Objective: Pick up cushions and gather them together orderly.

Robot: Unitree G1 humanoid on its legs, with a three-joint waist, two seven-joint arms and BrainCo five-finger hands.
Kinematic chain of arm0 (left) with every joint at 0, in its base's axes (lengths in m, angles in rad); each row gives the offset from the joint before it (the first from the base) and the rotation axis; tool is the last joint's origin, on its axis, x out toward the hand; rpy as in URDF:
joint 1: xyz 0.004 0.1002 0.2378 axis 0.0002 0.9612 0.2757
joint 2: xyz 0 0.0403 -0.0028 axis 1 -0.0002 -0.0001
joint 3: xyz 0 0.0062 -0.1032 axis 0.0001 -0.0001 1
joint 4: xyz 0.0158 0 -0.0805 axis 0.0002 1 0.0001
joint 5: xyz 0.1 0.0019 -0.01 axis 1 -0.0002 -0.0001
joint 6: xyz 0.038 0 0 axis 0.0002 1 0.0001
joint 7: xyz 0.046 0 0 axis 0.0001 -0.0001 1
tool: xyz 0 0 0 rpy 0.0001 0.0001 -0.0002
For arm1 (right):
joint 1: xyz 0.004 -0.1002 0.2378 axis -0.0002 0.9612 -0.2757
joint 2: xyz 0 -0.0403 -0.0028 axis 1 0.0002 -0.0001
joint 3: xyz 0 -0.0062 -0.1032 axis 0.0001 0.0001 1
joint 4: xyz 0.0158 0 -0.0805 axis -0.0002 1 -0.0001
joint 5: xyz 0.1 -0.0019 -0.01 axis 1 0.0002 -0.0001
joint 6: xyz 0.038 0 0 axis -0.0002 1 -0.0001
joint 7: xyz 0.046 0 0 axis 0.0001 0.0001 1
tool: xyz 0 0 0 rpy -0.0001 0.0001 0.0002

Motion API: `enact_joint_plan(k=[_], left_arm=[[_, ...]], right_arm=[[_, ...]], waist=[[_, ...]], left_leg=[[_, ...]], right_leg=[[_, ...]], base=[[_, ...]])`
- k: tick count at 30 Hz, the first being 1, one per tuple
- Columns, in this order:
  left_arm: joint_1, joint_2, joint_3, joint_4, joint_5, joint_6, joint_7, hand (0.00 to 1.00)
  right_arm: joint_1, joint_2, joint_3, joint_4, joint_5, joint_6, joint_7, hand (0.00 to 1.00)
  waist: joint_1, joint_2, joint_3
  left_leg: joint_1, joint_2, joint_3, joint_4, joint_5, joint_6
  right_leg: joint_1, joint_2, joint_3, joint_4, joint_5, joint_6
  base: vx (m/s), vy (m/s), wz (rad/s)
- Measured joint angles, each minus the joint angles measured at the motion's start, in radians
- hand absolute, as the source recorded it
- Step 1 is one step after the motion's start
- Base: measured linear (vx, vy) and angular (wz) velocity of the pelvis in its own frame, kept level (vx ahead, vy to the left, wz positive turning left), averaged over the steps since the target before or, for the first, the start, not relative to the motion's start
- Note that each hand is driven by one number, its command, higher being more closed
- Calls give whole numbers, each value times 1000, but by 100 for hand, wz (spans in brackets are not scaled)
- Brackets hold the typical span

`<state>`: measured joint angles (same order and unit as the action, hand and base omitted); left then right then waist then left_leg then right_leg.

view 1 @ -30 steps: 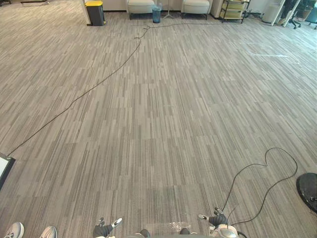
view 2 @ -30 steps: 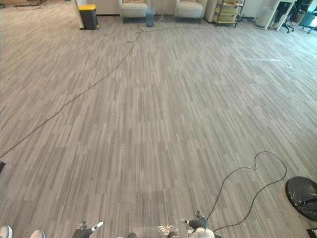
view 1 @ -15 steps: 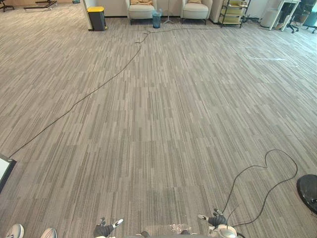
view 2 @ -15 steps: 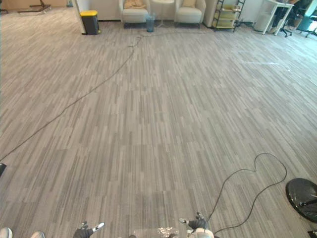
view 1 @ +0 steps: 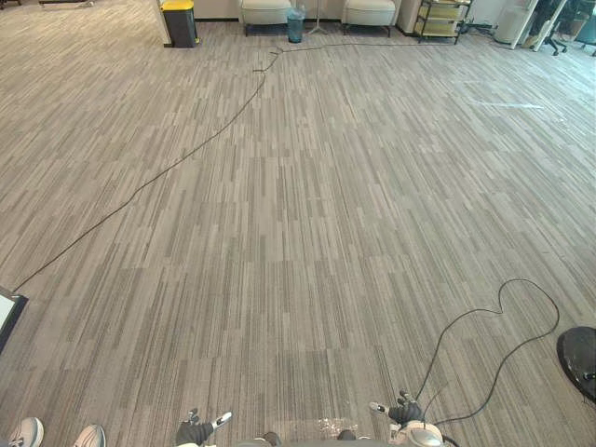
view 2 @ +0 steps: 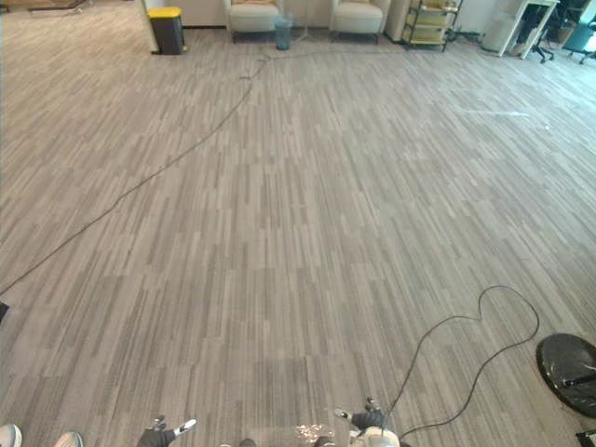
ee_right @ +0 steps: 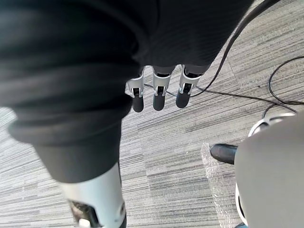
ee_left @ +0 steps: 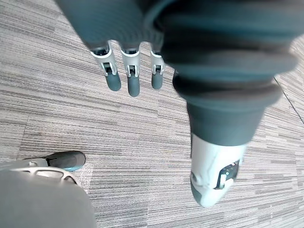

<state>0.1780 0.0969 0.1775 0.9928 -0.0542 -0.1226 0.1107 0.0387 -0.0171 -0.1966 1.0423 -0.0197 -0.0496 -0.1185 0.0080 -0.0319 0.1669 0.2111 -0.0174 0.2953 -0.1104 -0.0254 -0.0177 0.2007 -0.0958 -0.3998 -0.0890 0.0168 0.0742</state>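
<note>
Left hand (ee_left: pixel 130 78) and right hand (ee_right: pixel 159 95) are hanging low, fingers straight, carrying nothing. Can't tell where the cushions are; guessing they're sitting on the armchairs (view 2: pixel 253 17) by the far wall. Expecting light, soft, squashy: pinching a corner or clamping between both hands. Carpet floor (view 1: pixel 307 233) is lying flat and a long cable (view 1: pixel 186 149) is crossing it.
</note>
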Motion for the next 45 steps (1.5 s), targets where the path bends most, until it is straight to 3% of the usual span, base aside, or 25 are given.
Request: enact_joint_plan(k=[8, 9, 11, 13, 14, 15, 17, 19, 20, 24, 25, 28, 30, 31, 33, 35, 36, 37, 38, 39, 40, 41, 42, 44, 45], left_arm=[[-4, 9, 0, -3, -19, 1, -1, 0], [-19, 13, 0, -12, -27, 2, -1, 0], [-14, 5, 0, -14, -30, 3, -1, 0], [-10, 6, 0, -15, -30, 4, -2, 0], [-12, 9, 1, -23, -33, 4, -2, 0], [-14, 11, 4, -23, -40, 2, -2, 0], [-22, -1, 14, -32, -71, 0, -1, 0], [-22, -10, 35, -37, -87, 1, 0, 0], [-15, -17, 44, -35, -108, 3, 3, 0], [-27, -11, 76, -39, -126, 2, 7, 0], [-27, -12, 93, -38, -126, 3, 7, 0], [-27, -14, 109, -38, -125, 4, 8, 0], [-24, 0, 97, -43, -125, 7, 5, 0], [-23, 0, 97, -45, -125, 7, 5, 0], [-2, 1, 84, -68, -126, 8, 14, 0], [-4, 5, 67, -81, -126, 6, 13, 0], [-11, 4, 65, -80, -126, 6, 13, 0], [-28, -6, 63, -80, -126, 6, 13, 0], [-45, -19, 59, -80, -125, 4, 13, 0], [-48, -21, 58, -80, -125, 4, 13, 0], [-48, -25, 52, -78, -125, 2, 13, 0], [-50, -23, 45, -73, -125, 3, 14, 0], [-53, -25, 42, -71, -122, 3, 14, 0], [-58, -76, 30, -53, -102, -1, 6, 0], [-63, -82, 29, -47, -102, -1, 2, 0]], right_arm=[[1, 1, 6, -1, 16, -1, 0, 0], [-3, 0, 5, -7, 30, -2, 0, 0], [-3, -22, 4, -10, 42, -2, 1, 0], [5, -24, 7, -28, 46, -3, -1, 0], [6, -24, 7, -37, 61, -2, -1, 0], [2, -24, 7, -43, 62, -2, -1, 0], [-5, -30, 6, -45, 64, -2, -2, 0], [-7, -32, 6, -46, 64, -2, -3, 0], [-9, -33, 9, -46, 64, 0, -7, 0], [-42, -2, 43, -46, 63, -2, -6, 0], [-42, 0, 44, -46, 61, -3, -5, 0], [-41, 2, 44, -44, 59, -9, 0, 0], [-39, 7, 57, -44, 58, -8, 5, 0], [-39, 7, 59, -43, 58, -8, 6, 0], [-47, 4, 65, -46, 58, -10, 11, 0], [-64, 1, 65, -53, 58, -13, 12, 0], [-75, -3, 65, -57, 58, -13, 13, 0], [-82, -20, 66, -69, 58, -12, 15, 0], [-86, -37, 66, -80, 58, -12, 17, 0], [-84, -38, 65, -84, 60, -12, 18, 0], [-78, -38, 65, -83, 59, -12, 19, 0], [-69, -39, 63, -85, 60, -12, 23, 0], [-73, -45, 63, -85, 59, -13, 23, 0], [-95, -71, 58, -93, 57, -20, 33, 0], [-100, -71, 56, -91, 57, -20, 34, 0]], waist=[[1, -11, -2], [1, -11, 9], [11, 21, 25], [13, 23, 33], [26, 19, 45], [34, 11, 51], [47, 23, 54], [49, 23, 58], [58, 15, 64], [88, -37, 86], [99, -42, 84], [98, -47, 82], [90, -61, 87], [89, -57, 89], [77, -51, 91], [50, -49, 91], [46, -45, 93], [40, -26, 105], [35, -3, 118], [33, -3, 118], [25, -14, 117], [14, -29, 111], [8, -18, 108], [6, 83, 80], [6, 94, 83]], left_leg=[[-82, 10, -1, 53, -40, 3], [-197, 50, 6, 253, -134, -5], [-279, 126, 17, 472, -233, -18], [-329, 188, 59, 675, -249, -31], [-395, 234, 76, 844, -242, -65], [-416, 244, 76, 875, -259, -71], [-495, 256, 75, 801, -281, -59], [-526, 233, 72, 594, -207, -62], [-506, 206, 85, 516, -82, -61], [-492, 160, 154, 558, -161, 27], [-487, 163, 162, 618, -212, 49], [-440, 157, 172, 633, -282, 48], [-317, 128, 172, 558, -315, 48], [-303, 128, 171, 551, -322, 49], [-172, 128, 169, 467, -337, 33], [-91, 132, 167, 390, -329, 6], [-73, 132, 166, 373, -327, -5], [-29, 143, 167, 336, -323, -15], [28, 157, 166, 295, -317, -28], [43, 155, 163, 280, -312, -37], [96, 141, 154, 244, -303, -58], [167, 131, 116, 228, -311, -88], [182, 142, 104, 229, -311, -92], [83, 280, 30, 503, -273, -134], [45, 306, 12, 600, -241, -134]], right_leg=[[-48, -1, -22, 5, -25, -4], [-85, -7, -38, 47, -49, -8], [-96, 15, -38, 103, -89, -14], [-74, 21, -42, 136, -123, -18], [-37, 17, -40, 133, -134, -23], [-28, 11, -39, 133, -139, -24], [-23, -12, -33, 133, -157, -3], [-24, -47, -24, 134, -174, 24], [-22, -81, -3, 131, -196, 65], [-16, -103, 33, 157, -185, 71], [10, -116, 40, 155, -183, 86], [-69, -171, 70, 408, -217, 133], [-238, -255, 105, 857, -140, 81], [-252, -258, 106, 897, -142, 78], [-357, -248, 58, 1056, -213, 7], [-471, -227, -29, 993, -277, -38], [-505, -219, -43, 946, -278, -43], [-551, -183, -87, 778, -261, -49], [-573, -141, -136, 550, -182, -45], [-577, -126, -146, 480, -147, -44], [-589, -96, -134, 306, -47, -49], [-585, -74, -75, 269, 80, -124], [-589, -68, -57, 302, 115, -144], [-628, -19, -70, 482, -18, -163], [-616, -8, -78, 488, -39, -165]], base=[[12, 0, 6], [37, -35, 23], [64, 7, 5], [132, 68, 16], [179, 69, 11], [225, 131, -9], [212, 185, -11], [218, 246, -18], [330, 299, -28], [435, 174, -31], [377, 118, -17], [317, 164, -12], [408, 130, 6], [362, 5, -6], [384, -22, -11], [371, -30, 17], [444, -73, 25], [603, -122, 28], [516, -105, 30], [680, -154, 40], [609, -171, 53], [749, -212, 51], [653, -225, 30], [639, -277, -9], [620, -272, -17]])
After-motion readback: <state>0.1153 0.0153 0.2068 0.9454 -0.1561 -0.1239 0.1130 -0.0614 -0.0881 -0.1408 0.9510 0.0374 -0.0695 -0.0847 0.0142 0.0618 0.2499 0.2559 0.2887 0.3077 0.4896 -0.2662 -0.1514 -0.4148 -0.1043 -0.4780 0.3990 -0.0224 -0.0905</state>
